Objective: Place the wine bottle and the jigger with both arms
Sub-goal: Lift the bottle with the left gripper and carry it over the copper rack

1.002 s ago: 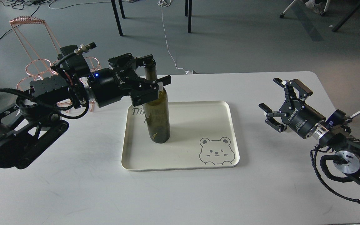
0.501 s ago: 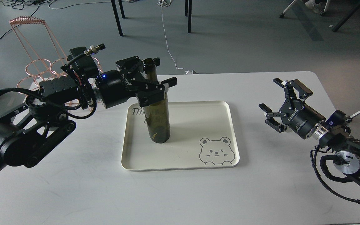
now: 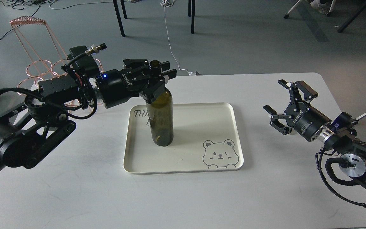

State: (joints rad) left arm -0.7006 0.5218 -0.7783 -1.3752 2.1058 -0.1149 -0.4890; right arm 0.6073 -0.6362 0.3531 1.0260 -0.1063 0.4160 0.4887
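Observation:
The wine bottle [image 3: 160, 121], dark olive green, stands upright on the left half of the cream tray [image 3: 202, 121]. My left gripper [image 3: 153, 74] reaches in from the left and is shut around the bottle's neck, just under the mouth; its fingers hide most of the neck. My right gripper [image 3: 273, 95] is open and empty, hovering above the table right of the tray and apart from it. The jigger is out of view.
The tray has a bear drawing [image 3: 218, 153] at its front right corner. A copper wire rack [image 3: 40, 66] stands at the table's back left, behind my left arm. Chair and table legs [image 3: 119, 17] stand on the floor beyond the table.
My left gripper has moved right and closed its fingers on the bottle's neck; before, they stood spread on either side of it. The bottle and the right arm have not moved.

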